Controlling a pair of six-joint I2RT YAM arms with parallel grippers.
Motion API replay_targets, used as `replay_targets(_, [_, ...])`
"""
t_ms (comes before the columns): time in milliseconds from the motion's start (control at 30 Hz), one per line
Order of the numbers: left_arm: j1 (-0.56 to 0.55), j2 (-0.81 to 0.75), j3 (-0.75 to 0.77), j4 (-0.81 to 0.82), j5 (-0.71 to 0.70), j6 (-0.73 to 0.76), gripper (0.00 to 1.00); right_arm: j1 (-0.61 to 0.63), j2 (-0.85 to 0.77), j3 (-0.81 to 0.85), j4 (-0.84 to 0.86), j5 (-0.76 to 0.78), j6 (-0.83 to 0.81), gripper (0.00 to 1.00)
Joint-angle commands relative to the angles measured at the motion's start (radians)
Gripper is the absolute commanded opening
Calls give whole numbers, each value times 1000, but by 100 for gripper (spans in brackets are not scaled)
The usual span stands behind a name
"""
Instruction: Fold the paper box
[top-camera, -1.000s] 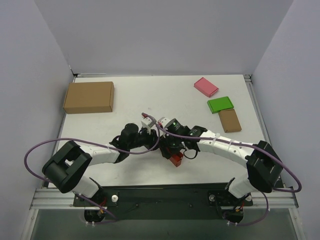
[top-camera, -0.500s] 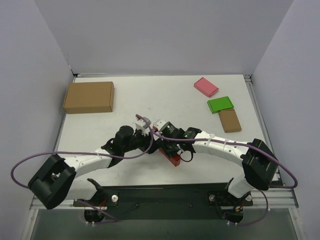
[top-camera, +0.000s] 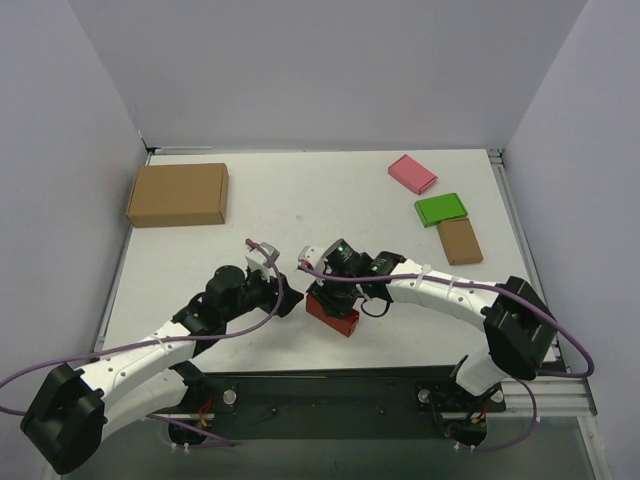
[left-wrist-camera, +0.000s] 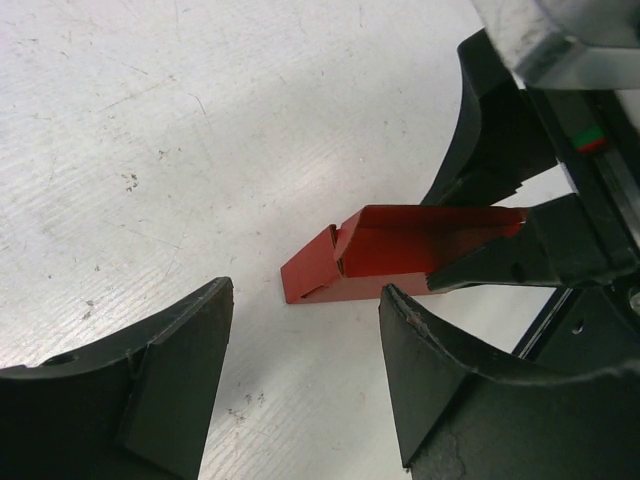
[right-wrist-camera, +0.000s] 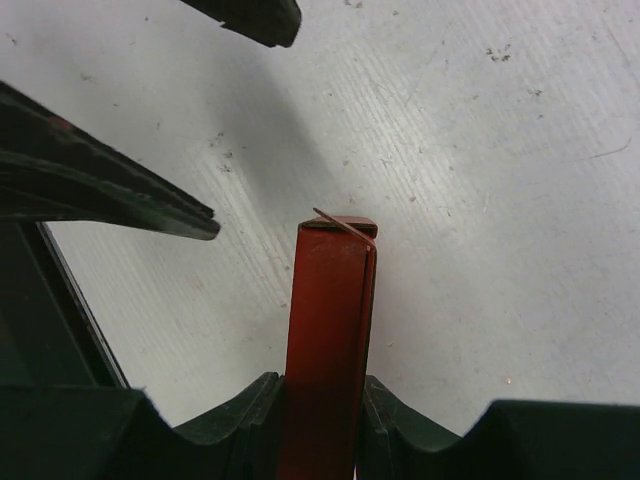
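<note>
1. Your right hand (right-wrist-camera: 320, 388) is pinching the small, flat, bright red thin-cardboard paper box (left-wrist-camera: 400, 255) across its narrow sides at one end. The other end points toward your left hand.
2. Your left hand (left-wrist-camera: 305, 300) is spread wide and holds nothing. Its fingers stand either side of the free end, just beside it, and as far as the left wrist view shows they do not touch it.
3. The paper box lies low on the white counter (top-camera: 300, 200), toward the near edge and about midway between the two arms. Its free end seems to rest on the surface.
4. Expect it to be very light, and stiff only along its creases. The thin walls will likely buckle under a hard squeeze, and the smooth card may slip or swing in a one-end pinch.
5. Take hold at folded edges and corners, not mid-panel. The flap at the free end looks only partly tucked, with a thin edge standing proud, so that is probably where your left hand should press.
6. The counter to the left of the paper box and beyond it is open for moving. The large brown cardboard carton (top-camera: 178, 194) at the far left lies well apart. So do the pink flat box (top-camera: 412, 173), the green flat box (top-camera: 441, 209) and the small brown flat box (top-camera: 459, 241) at the far right.
7. The tight spot is between the hands themselves, which are close together. The near counter edge is also not far behind the paper box, so avoid pushing it toward the arm bases.
</note>
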Motion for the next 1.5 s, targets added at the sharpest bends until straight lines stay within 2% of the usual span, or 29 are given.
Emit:
replay_targets(0, [3, 46, 23, 46, 24, 53, 69, 3, 4, 4, 2, -71, -37, 14])
replay_targets(300, [-8, 124, 69, 112, 40, 83, 56, 15, 9, -5, 2, -49, -26, 14])
replay_targets(700, [-34, 184, 103, 167, 65, 102, 54, 15, 13, -5, 3, -46, -23, 13])
replay_targets(1000, [-49, 211, 128, 175, 57, 110, 37, 15, 18, -11, 5, -38, -22, 13])
replay_targets(1133, [-57, 219, 126, 178, 54, 108, 33, 15, 26, -11, 5, -37, -20, 13])
replay_targets(1467, [-86, 233, 141, 126, 18, 113, 14, 13, 35, -8, 5, -31, -20, 12])
